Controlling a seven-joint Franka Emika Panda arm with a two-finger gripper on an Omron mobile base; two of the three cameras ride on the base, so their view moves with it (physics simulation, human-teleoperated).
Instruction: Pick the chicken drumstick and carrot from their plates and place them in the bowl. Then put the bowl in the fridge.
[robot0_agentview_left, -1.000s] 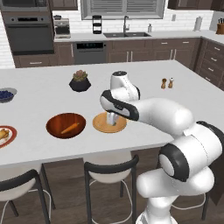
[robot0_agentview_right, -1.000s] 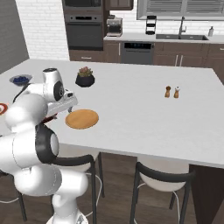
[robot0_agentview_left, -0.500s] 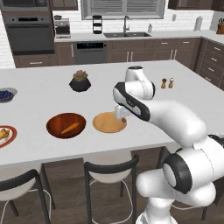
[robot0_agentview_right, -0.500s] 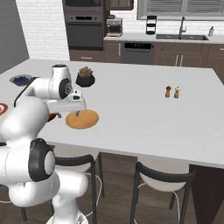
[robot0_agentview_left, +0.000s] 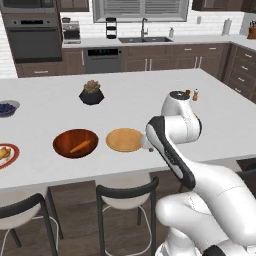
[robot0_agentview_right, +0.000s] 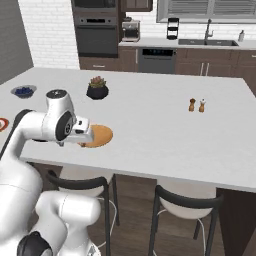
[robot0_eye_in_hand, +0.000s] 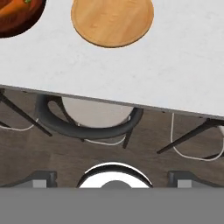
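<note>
One item is left to fetch: the chicken drumstick (robot0_agentview_left: 4, 152) lies on the red-rimmed plate (robot0_agentview_left: 11, 159), far left along the table (robot0_agentview_left: 220, 120). The carrot (robot0_agentview_left: 80, 146) already sits in the bowl (robot0_agentview_left: 62, 142). My gripper (robot0_agentview_right: 88, 136), jaws wide and empty, hangs over the table's near edge beside the wooden plate (robot0_agentview_left: 124, 139), so I must reach left past the bowl.

White marble-look island counter (robot0_agentview_left: 125, 100) up front, dark-framed stools with pale seats (robot0_agentview_left: 127, 192) tucked beneath on dark wood flooring (robot0_eye_in_hand: 109, 148). Behind: white brick wall (robot0_agentview_right: 50, 30), dark brown cabinets (robot0_agentview_left: 150, 62), black wall oven (robot0_agentview_left: 32, 42), grey-blind window (robot0_agentview_left: 142, 9) above steel sink (robot0_agentview_left: 145, 39).
</note>
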